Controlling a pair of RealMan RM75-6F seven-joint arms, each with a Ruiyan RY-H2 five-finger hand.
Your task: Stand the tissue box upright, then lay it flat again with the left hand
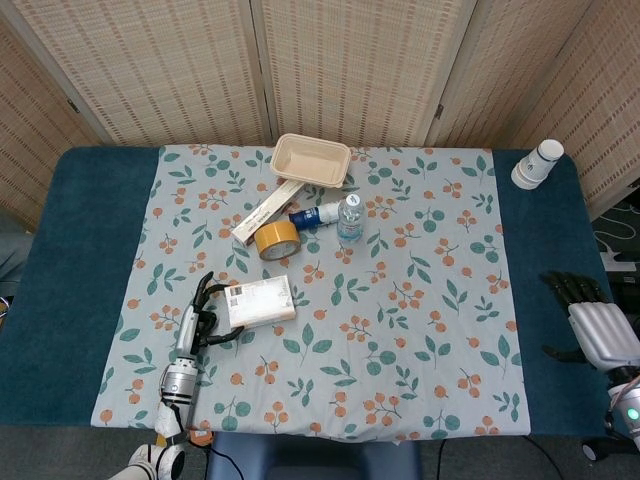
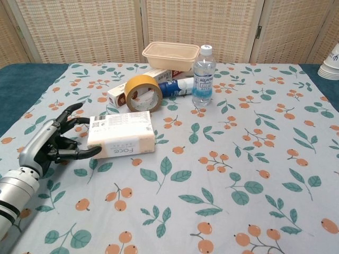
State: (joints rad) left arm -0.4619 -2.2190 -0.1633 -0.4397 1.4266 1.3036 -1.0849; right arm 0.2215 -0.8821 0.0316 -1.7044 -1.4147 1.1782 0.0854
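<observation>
The white rectangular tissue box [image 2: 121, 134] lies flat on the floral-clothed tabletop [image 2: 254, 159], its short end between the left hand's [image 2: 51, 144] spread fingers [image 2: 79, 153], which look loose rather than gripping. Withdrawing carelessly, a finger could drag the box askew. The right hand [image 1: 600, 325] rests idle, open.

— What's my chest camera giving me?

— The tissue box [image 2: 122, 135] lies flat on the floral tablecloth [image 2: 228, 159], toward its left edge. My left hand [image 2: 53, 143] sits just beside the box's left end, fingers spread; I can't tell whether the thumb touches it.

— And farther back?

— A tape roll [image 2: 143, 93], a water bottle [image 2: 203, 75] standing upright, and a beige container [image 2: 170, 55] near the far edge.
</observation>
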